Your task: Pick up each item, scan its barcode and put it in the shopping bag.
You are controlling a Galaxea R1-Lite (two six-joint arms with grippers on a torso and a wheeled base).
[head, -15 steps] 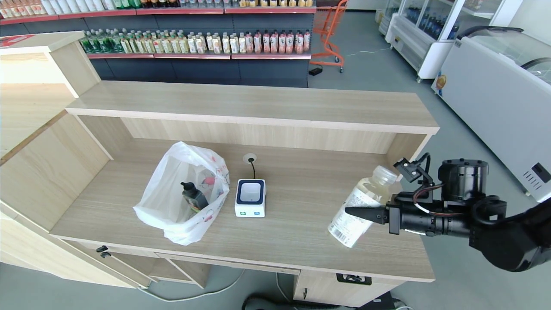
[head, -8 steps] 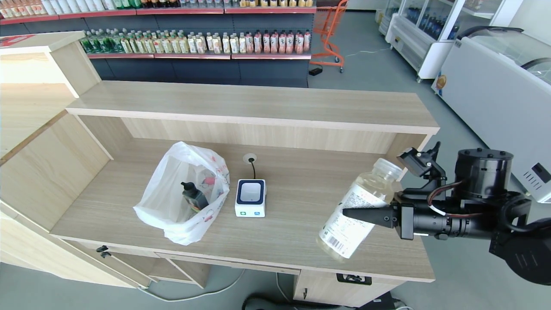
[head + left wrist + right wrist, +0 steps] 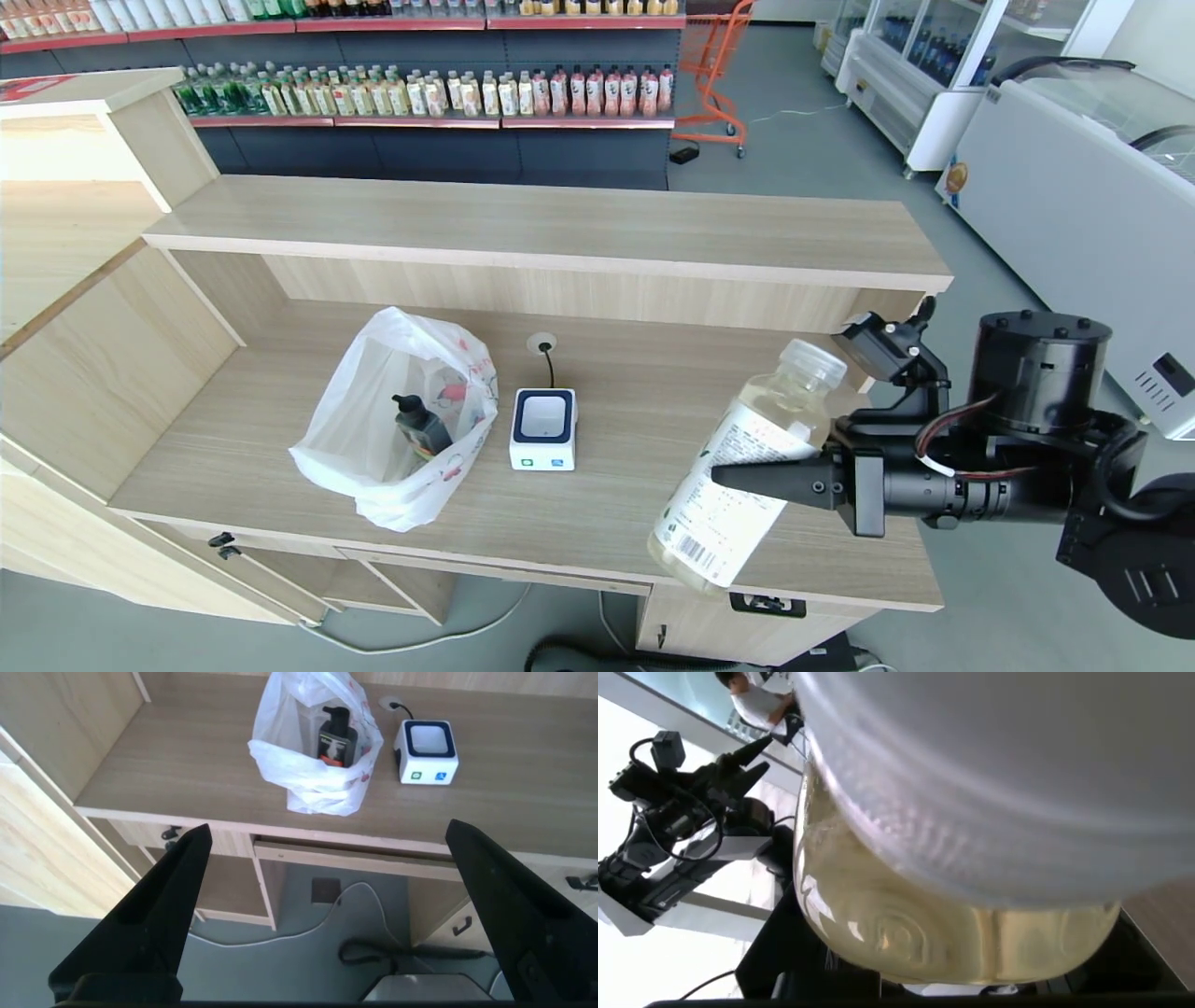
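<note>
L-centre: shopping bag (image 3: 397, 439) on desk (image 3: 635, 392), pump btl (image 3: 422, 427) already inside. Mid: scanner (image 3: 542, 427). Lower right: clear bottle (image 3: 724, 527), tilted, clamped in right tool (image 3: 738, 474). It has shifted left twd scanner in the last sec, so scan approach is under way, not done. Left tool (image 3: 327, 924) fingers apart, idle.

The right claw (image 3: 736, 465) has its far finger hidden behind the bottle (image 3: 719, 532), and its near finger covers a strip of the label (image 3: 695, 537), whose print is too small to read. In the right wrist view the bottle is blurred and cut off at the top and right. The bag (image 3: 369, 467) hides the lower part of the pump bottle (image 3: 422, 425). The left claw (image 3: 329, 831) has its wide-spread fingers cut off by the picture's edge.
</note>
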